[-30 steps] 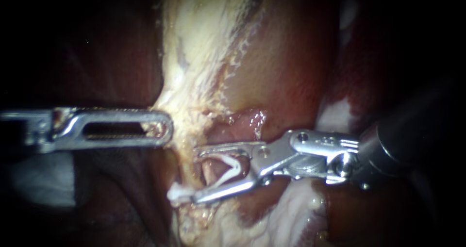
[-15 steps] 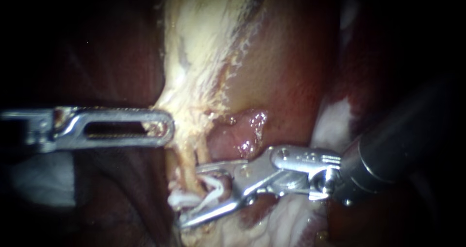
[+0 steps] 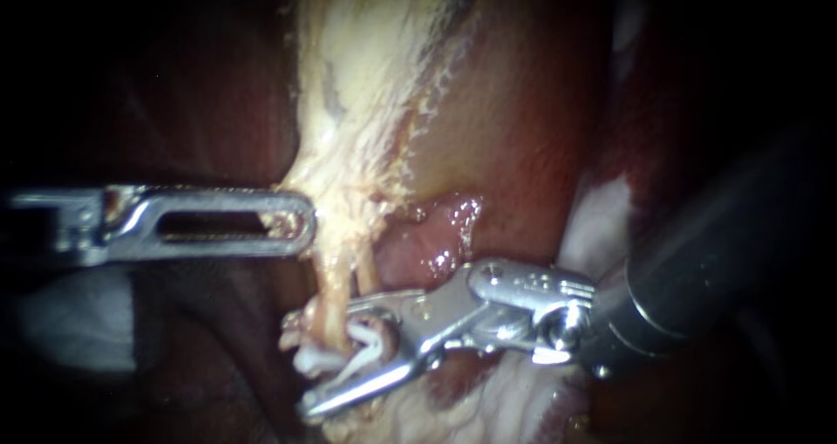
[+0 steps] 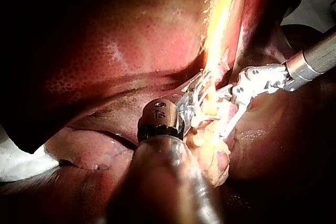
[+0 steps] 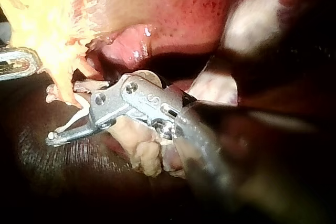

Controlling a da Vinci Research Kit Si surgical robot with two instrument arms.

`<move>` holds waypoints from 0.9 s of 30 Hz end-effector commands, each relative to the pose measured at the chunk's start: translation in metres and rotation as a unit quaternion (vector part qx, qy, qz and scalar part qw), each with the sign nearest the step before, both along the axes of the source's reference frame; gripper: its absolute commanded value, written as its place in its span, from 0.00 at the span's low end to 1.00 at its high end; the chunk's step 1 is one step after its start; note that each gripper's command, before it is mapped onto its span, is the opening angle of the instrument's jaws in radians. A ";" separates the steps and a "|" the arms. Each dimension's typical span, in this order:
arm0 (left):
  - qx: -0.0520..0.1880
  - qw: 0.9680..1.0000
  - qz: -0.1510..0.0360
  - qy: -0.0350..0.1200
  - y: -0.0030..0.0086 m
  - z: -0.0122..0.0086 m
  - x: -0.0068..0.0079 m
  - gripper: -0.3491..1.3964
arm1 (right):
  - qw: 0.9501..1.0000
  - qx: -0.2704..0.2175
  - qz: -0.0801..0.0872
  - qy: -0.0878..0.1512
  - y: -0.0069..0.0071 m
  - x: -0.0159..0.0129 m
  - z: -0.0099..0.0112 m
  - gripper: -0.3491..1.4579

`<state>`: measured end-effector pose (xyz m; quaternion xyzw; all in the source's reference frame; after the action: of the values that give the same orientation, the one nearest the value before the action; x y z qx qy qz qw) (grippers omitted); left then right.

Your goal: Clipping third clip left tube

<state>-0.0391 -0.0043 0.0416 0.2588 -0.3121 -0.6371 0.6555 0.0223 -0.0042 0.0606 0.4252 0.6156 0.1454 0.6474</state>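
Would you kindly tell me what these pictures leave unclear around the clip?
Endoscope view: whether the clip fully spans the tube; frayed tissue covers it.
Left wrist view: the left instrument's tip, lost in glare.
Right wrist view: the clip's far side, behind the right instrument.

Deep red-brown liver (image 4: 105,51), finely speckled; pale yellow, stringy tissue (image 3: 366,78) and tube (image 3: 336,274); glossy pink fold (image 3: 436,226); white clip (image 3: 366,344); bright silver left instrument (image 3: 296,224) and right instrument (image 3: 330,357), the latter's shaft (image 3: 697,269) dark grey.
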 end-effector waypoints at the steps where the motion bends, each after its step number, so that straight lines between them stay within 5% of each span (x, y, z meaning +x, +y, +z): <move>1: 0.000 1.000 -0.001 0.001 0.0000 0.0000 -0.0001 0.00 | 1.000 0.002 0.001 0.003 0.0004 0.0000 -0.0003 0.51; 14: 0.000 1.000 -0.001 0.001 -0.0002 -0.0001 -0.0003 0.00 | 0.999 0.018 0.031 0.012 0.0035 -0.0016 -0.0018 0.48; 22: 0.000 1.000 -0.002 0.001 -0.0001 -0.0001 -0.0004 0.00 | 0.999 0.034 0.035 0.009 0.0036 -0.0016 -0.0018 0.45; 25: 0.000 1.000 -0.002 0.001 -0.0001 -0.0001 -0.0004 0.00 | 0.998 0.048 0.034 0.004 0.0037 -0.0018 -0.0015 0.38; 27: 0.000 1.000 -0.002 0.001 -0.0001 -0.0001 -0.0004 0.00 | 0.997 0.067 0.033 -0.003 0.0037 -0.0023 -0.0012 0.15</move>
<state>-0.0395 -0.0044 0.0415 0.2572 -0.3119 -0.6383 0.6551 0.0198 -0.0006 0.0595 0.4448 0.6133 0.2198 0.6145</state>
